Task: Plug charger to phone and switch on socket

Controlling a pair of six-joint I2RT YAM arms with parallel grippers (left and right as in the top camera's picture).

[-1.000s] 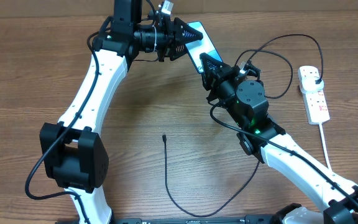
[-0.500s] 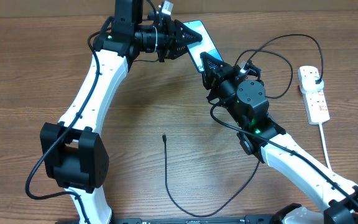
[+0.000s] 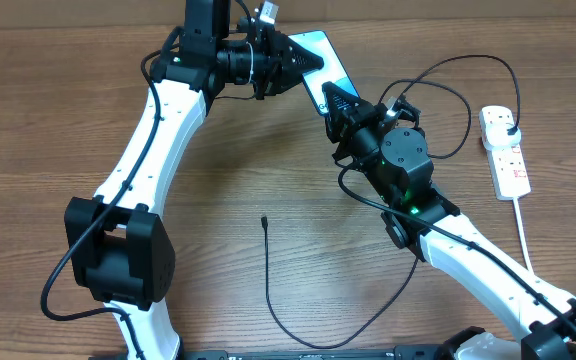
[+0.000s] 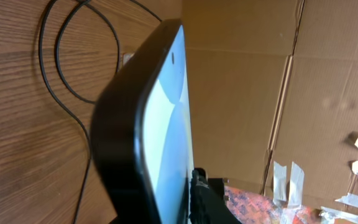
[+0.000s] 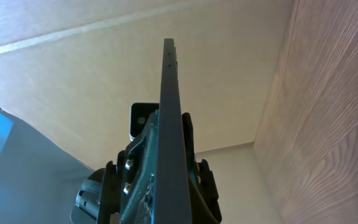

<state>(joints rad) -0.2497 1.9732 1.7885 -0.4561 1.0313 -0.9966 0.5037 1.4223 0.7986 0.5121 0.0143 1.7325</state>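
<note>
Your phone [image 3: 334,62], slim and dark-edged with a light-blue screen, is held up near the far edge of the surface [image 3: 48,120], its near end clamped edge-on in the right gripper [image 3: 329,96] jaws. The left gripper [image 3: 313,58] jaws straddle its far end, but you cannot tell whether they grip. Both grippers hide much of the screen.

Glossy-screened phone [image 3: 330,68], matt plastic-sheathed charger [image 3: 271,290], smooth wood-grain table [image 3: 48,120]
</note>
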